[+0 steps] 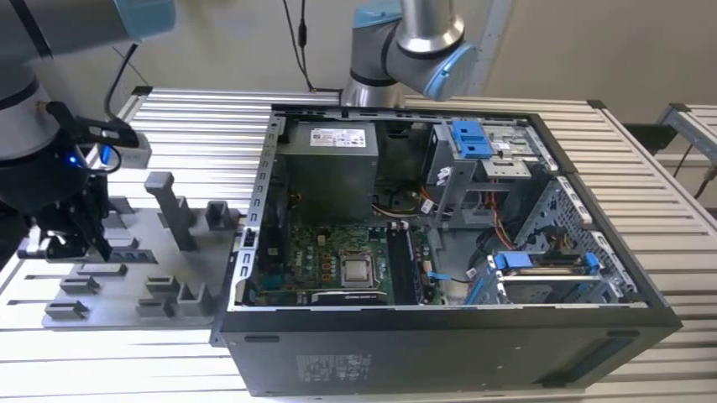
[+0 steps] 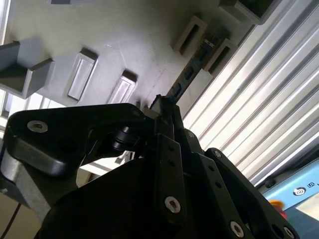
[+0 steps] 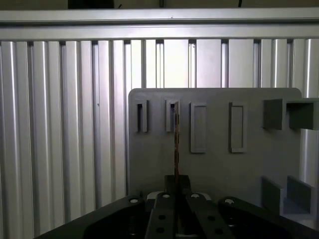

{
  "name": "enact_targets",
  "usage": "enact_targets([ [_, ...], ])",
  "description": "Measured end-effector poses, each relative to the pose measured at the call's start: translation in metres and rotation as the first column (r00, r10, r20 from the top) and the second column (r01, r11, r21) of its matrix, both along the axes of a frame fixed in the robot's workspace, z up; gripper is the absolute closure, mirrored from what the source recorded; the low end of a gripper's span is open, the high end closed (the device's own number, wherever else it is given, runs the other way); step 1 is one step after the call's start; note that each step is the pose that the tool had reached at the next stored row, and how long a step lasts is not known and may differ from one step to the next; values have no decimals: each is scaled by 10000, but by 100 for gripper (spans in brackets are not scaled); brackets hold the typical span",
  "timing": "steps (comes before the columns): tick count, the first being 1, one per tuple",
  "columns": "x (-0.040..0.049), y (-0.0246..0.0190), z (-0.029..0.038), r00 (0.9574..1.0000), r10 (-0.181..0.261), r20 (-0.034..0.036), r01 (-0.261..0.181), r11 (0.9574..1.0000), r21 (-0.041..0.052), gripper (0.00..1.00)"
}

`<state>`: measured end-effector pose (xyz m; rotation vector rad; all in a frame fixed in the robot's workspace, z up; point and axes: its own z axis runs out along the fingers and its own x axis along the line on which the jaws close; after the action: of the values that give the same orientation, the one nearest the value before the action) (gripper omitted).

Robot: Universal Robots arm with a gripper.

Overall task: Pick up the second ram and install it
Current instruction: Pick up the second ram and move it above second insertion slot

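Fingers of black gripper [image 3: 177, 183] pinched onto near end of slim dark memory stick [image 3: 175, 144], far end free above grey plastic holder tray [image 3: 249, 169]; straight, untwisted lift judged best.

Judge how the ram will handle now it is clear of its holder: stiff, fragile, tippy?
The ram looks thin and straight edge-on, so it is probably stiff and light. It is held on edge clear of the holder's narrow slot, so unsupported it would likely tip. The gripper grips just a short stretch of it; a sideways knock might twist it.
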<state>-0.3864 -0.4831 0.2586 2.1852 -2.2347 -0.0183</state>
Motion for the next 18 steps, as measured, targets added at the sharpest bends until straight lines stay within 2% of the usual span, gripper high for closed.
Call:
enact_targets([
  [18,0,0,95,10000,0,-1,0,10000,-1,86],
])
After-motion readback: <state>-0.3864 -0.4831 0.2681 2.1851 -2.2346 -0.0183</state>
